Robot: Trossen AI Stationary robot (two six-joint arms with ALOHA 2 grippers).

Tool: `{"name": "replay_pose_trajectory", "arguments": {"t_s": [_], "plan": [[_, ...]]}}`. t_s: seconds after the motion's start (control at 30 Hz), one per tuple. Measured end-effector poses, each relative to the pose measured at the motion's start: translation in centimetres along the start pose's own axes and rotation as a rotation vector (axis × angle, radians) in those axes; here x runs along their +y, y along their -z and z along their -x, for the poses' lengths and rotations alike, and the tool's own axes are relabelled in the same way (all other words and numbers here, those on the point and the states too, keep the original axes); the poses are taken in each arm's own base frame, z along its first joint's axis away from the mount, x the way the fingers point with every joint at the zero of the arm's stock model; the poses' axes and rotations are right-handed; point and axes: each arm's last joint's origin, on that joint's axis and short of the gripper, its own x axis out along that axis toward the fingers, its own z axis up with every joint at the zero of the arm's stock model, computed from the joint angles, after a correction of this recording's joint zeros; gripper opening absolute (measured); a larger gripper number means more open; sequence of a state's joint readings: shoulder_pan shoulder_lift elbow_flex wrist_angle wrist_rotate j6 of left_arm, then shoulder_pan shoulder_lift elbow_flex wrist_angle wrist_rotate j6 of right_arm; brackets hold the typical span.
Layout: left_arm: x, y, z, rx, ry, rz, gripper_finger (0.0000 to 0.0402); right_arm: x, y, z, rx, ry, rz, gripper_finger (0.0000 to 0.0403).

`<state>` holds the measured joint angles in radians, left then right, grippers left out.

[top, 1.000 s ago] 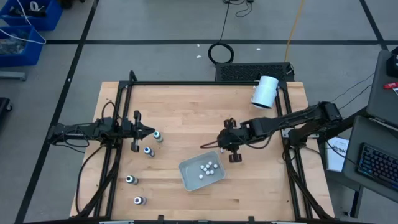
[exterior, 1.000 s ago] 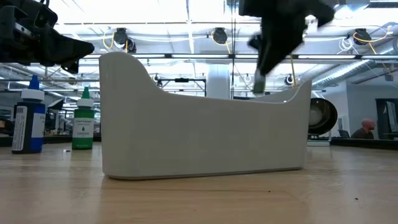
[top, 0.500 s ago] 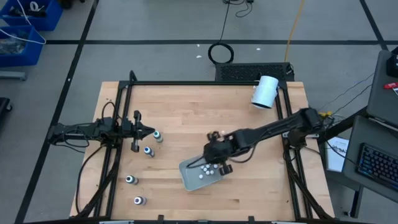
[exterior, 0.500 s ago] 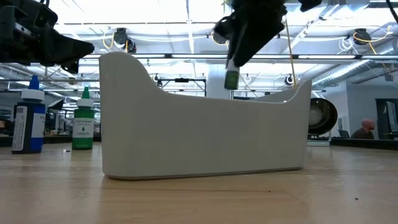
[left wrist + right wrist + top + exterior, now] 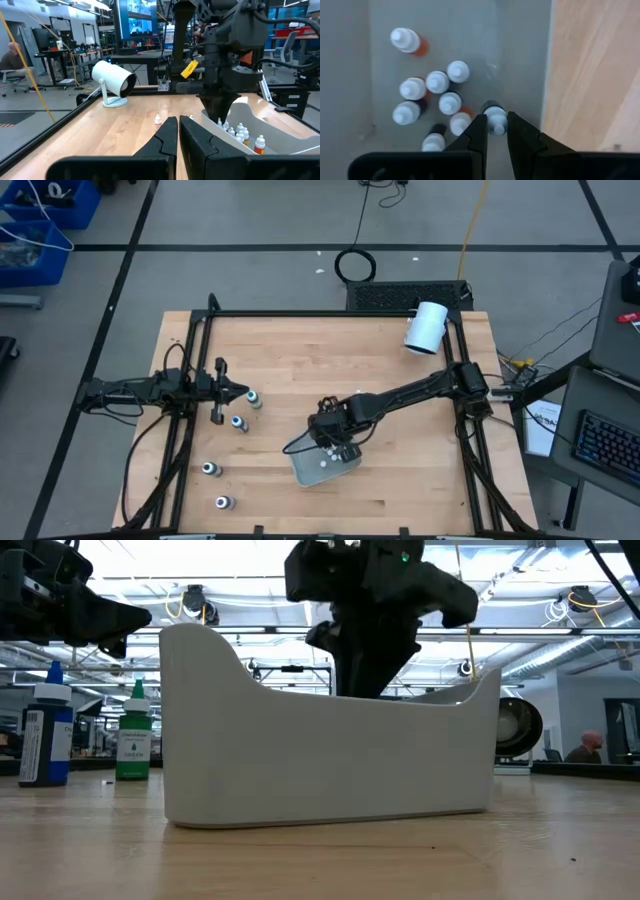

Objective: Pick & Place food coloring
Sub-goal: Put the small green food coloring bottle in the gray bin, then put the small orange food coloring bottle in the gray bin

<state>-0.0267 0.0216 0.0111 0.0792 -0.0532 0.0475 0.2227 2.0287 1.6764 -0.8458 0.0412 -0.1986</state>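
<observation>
My right gripper (image 5: 495, 131) reaches down into the grey tray (image 5: 303, 471), shut on a small food coloring bottle (image 5: 493, 116) with a white cap. Several more small bottles (image 5: 438, 82) stand on the tray floor beside it. In the low view the tray wall (image 5: 320, 770) hides the fingertips. Other bottles (image 5: 239, 423) stand on the wood at the left, two of them blue (image 5: 45, 735) and green (image 5: 133, 745). My left gripper (image 5: 246, 392) waits shut and level at the left edge, near the closest bottle (image 5: 255, 400). My right gripper pinches the bottle at its white cap (image 5: 494, 118) between its two fingers. The fingers come steeply from above, pointing down into the tray. The bottle stands roughly upright under them, cap up. Whether its base rests on the tray floor I cannot tell.
A big white cylinder (image 5: 427, 327) lies at the table's far right corner. A black frame (image 5: 200, 330) borders the tabletop. Bare wood (image 5: 300, 370) stretches between the tray and the far edge. A person (image 5: 590, 748) sits far off in the room.
My right gripper has carried the bottle toward the table's left and a little toward its near edge, from beside the tray to over it. It has sunk behind the tray wall and rolled somewhat. It has stayed shut on the bottle.
</observation>
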Motion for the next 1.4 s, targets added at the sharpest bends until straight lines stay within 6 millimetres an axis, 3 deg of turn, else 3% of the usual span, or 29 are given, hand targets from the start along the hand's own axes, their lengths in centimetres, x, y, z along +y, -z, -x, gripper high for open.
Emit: {"name": "replay_pose_trajectory", "arguments": {"t_s": [0.47,0.9,1.17,1.4], "plan": [[0.0,0.0,0.0,0.0,0.0,0.0,0.0026,0.0,-0.1,-2.7,0.014,-0.075,0.02,0.0039],[0.0,0.0,0.0,0.0,0.0,0.0,0.0026,-0.2,-0.1,-2.7,0.016,-0.073,0.013,0.0039],[0.0,0.0,0.0,0.0,0.001,0.0,0.0026,-0.2,-0.1,-2.7,0.017,-0.072,-0.014,0.0129],[0.0,0.0,0.0,0.0,0.0,0.0,0.0026,-0.3,-0.3,-2.0,-0.017,-0.064,-0.014,0.0155]]}}
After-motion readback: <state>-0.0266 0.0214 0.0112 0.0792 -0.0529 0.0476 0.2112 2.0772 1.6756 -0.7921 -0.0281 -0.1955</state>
